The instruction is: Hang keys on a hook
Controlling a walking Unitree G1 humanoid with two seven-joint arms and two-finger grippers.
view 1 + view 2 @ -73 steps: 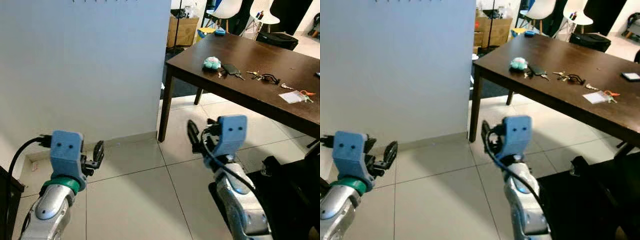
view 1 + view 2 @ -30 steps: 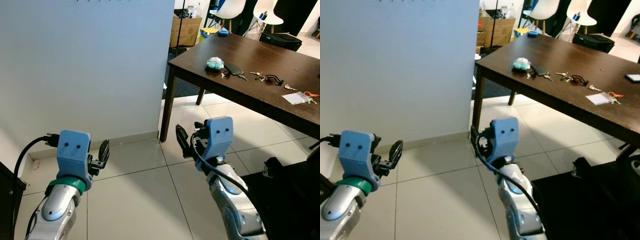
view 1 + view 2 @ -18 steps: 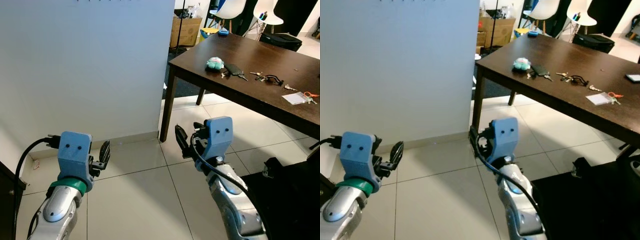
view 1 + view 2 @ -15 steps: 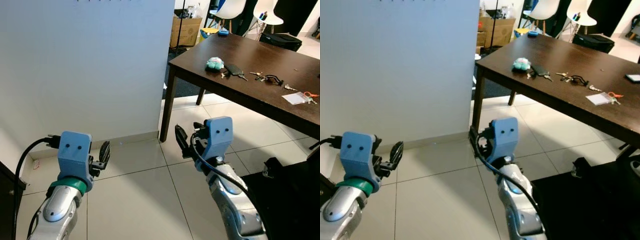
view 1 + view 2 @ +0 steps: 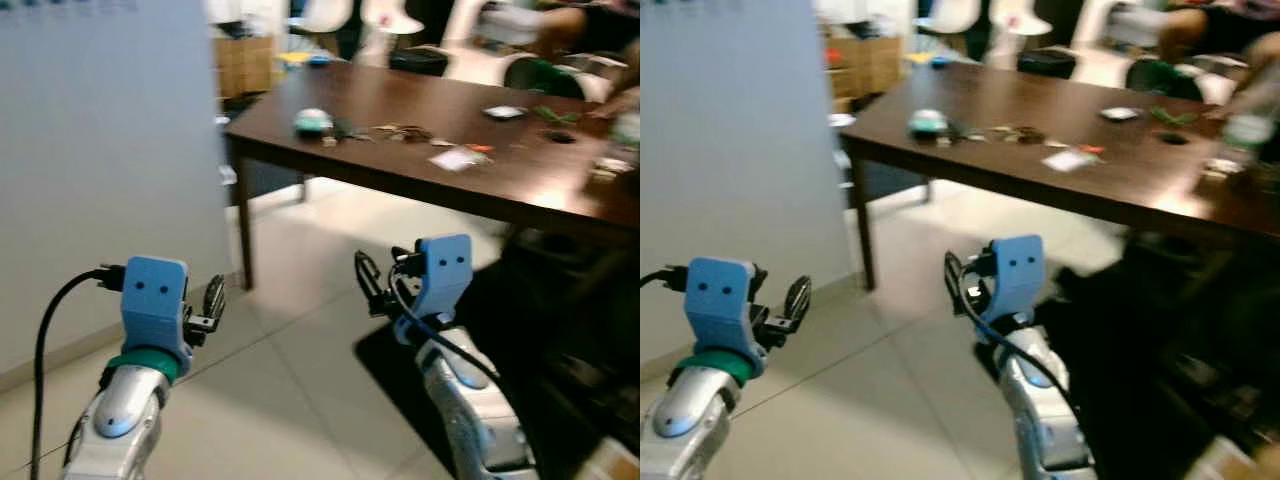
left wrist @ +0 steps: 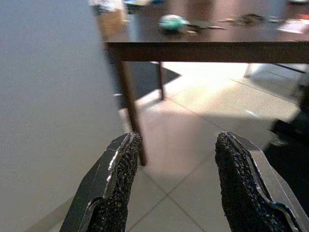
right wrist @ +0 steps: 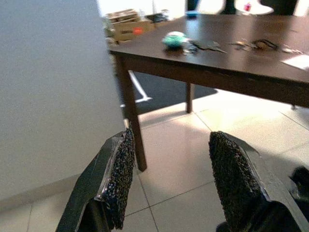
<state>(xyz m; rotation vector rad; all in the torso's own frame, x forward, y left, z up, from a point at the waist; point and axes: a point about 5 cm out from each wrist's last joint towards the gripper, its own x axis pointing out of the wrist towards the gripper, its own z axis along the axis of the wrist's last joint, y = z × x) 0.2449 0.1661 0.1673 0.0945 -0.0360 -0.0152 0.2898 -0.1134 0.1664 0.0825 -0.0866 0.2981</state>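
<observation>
Left pincer [image 6: 176,186]: open wide, with nothing between its two black fingers. It is held up low in front of the robot, over the floor.
Right pincer [image 7: 171,181]: open too, and holding nothing. It points at the worktop.
Floor [image 5: 300,400]: pale tiles under both arms.
Wall [image 5: 90,150]: plain and grey-white, on the robot's left.
Worktop [image 5: 400,165]: dark brown, well apart from both pincers.
Keys [image 7: 253,45]: little bunches lie in a row on the worktop, past a small green-blue thing [image 7: 174,38]. They look blurry.
Hooks: small dark marks high on the wall may be hooks. I cannot tell.
Step now: I think the robot is on its way to the keys.
How to do it well: walk right up to the worktop edge first. Keep one pincer open and come down over one bunch only.
</observation>
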